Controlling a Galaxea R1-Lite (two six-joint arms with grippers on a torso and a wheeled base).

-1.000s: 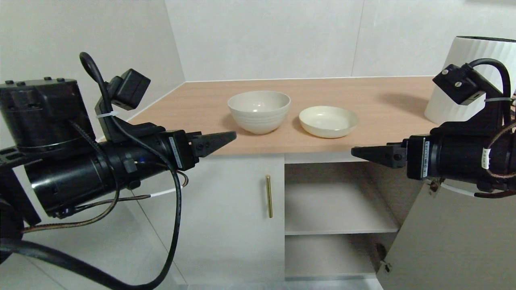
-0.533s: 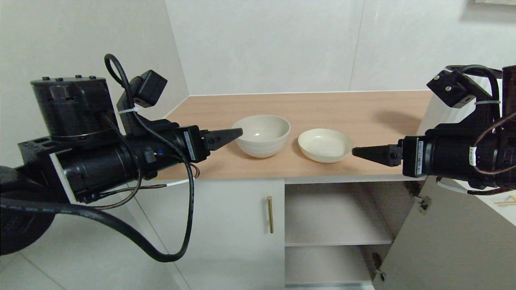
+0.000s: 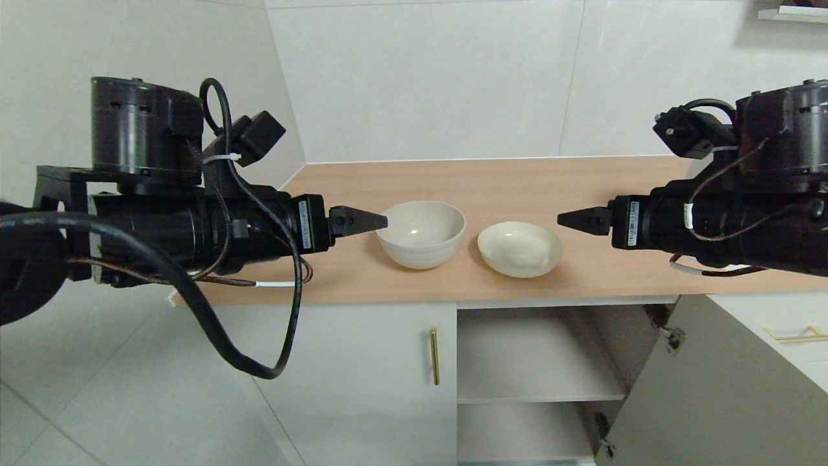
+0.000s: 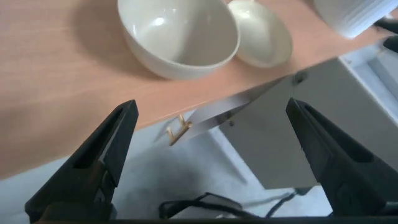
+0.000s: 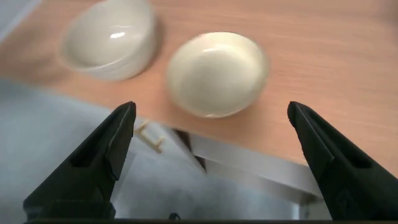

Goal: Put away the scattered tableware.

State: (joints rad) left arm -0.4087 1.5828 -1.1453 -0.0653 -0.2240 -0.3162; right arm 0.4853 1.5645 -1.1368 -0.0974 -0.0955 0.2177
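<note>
Wooden table (image 3: 491,188) against white tiled walls carries a deep cream bowl (image 3: 420,234) and, just beside it at 3 o'clock without touching, a shallow cream dish (image 3: 519,249). The left hand (image 3: 380,222) hovers near the bowl's 9 o'clock, its fingers (image 4: 99,155) spread wide. The right hand (image 3: 564,219) hangs near the dish's 3 o'clock, likewise wide. At 6 o'clock below the dish, a cabinet (image 3: 537,353) stands with its door (image 3: 698,388) swung open.

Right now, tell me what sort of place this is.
Probably a kitchen: a wooden counter holding a bowl and a dish, an open cupboard below, tiled walls.
</note>
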